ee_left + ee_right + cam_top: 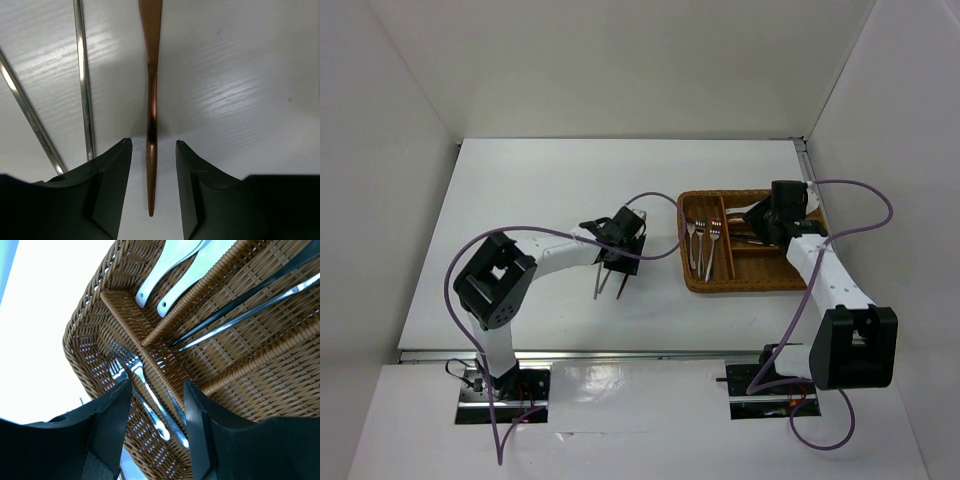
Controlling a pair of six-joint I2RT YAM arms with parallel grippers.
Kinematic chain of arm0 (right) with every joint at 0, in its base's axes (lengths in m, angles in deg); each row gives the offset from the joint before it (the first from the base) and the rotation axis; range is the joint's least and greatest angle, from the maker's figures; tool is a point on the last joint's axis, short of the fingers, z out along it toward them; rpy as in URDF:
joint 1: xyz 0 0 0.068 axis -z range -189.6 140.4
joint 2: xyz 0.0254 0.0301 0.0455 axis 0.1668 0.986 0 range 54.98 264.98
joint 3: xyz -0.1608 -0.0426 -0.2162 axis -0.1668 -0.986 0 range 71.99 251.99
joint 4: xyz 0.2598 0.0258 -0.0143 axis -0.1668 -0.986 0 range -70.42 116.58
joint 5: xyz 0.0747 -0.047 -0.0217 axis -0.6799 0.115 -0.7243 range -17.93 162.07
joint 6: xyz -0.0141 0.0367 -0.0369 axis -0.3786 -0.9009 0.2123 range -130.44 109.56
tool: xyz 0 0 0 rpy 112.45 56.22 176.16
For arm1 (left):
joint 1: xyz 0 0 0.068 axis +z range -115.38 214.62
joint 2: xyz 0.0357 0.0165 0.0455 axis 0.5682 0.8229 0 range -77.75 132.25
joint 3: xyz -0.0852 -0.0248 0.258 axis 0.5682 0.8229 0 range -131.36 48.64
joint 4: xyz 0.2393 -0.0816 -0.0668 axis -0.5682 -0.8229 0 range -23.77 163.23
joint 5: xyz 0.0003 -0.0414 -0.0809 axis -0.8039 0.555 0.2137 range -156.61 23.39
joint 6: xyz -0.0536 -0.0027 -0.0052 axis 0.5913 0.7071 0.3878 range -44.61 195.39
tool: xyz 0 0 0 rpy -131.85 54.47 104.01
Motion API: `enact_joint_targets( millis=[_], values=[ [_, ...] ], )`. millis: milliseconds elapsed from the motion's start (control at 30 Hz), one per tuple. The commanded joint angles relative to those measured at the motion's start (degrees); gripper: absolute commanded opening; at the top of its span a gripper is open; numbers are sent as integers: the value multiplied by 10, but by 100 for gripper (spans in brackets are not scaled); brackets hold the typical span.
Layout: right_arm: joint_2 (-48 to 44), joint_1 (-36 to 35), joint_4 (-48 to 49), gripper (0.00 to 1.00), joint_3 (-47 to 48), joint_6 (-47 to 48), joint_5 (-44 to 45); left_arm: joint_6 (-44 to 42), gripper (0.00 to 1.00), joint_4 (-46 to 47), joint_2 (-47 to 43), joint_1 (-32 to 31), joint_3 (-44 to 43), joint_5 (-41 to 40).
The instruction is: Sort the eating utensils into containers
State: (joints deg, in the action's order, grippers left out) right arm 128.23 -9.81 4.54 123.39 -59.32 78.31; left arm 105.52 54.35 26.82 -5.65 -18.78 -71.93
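A brown stick [151,115] lies on the white table between the fingers of my left gripper [154,142], which is open and straddles it without touching. Two thin grey sticks [83,85] lie to its left. From above, my left gripper [618,246] is low over the sticks [599,281]. The wicker tray [757,281] holds forks [701,243], white spoons [748,208] and dark sticks. My right gripper [764,226] hovers over the tray, open and empty [157,385]. Below it are forks [134,371], spoons [167,267] and dark sticks [235,307] in separate compartments [165,325].
White walls enclose the table at the back and on both sides. Purple cables loop from both arms, one arching across the table between the left gripper and the tray [660,205]. The tray stands at the right side of the table.
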Motion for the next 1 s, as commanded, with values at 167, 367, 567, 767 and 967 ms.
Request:
enact_joint_targets(
  millis=[167, 367, 567, 767, 967],
  values=[
    [-36, 3, -2, 54, 4, 32, 12, 16, 51, -42, 38, -17, -39, -47],
    [-55, 3, -7, 54, -2, 37, 31, 23, 43, -79, 66, -33, -60, -79],
    [-127, 3, 16, 54, -30, 37, 50, 49, 30, -149, 121, -38, -97, -114],
    [-156, 3, 48, 55, -52, 87, -21, 49, 22, -137, 109, -38, -85, -94],
    [-177, 3, 153, 52, -95, 183, -204, 77, 19, -132, 26, -24, -99, -113]
  ],
)
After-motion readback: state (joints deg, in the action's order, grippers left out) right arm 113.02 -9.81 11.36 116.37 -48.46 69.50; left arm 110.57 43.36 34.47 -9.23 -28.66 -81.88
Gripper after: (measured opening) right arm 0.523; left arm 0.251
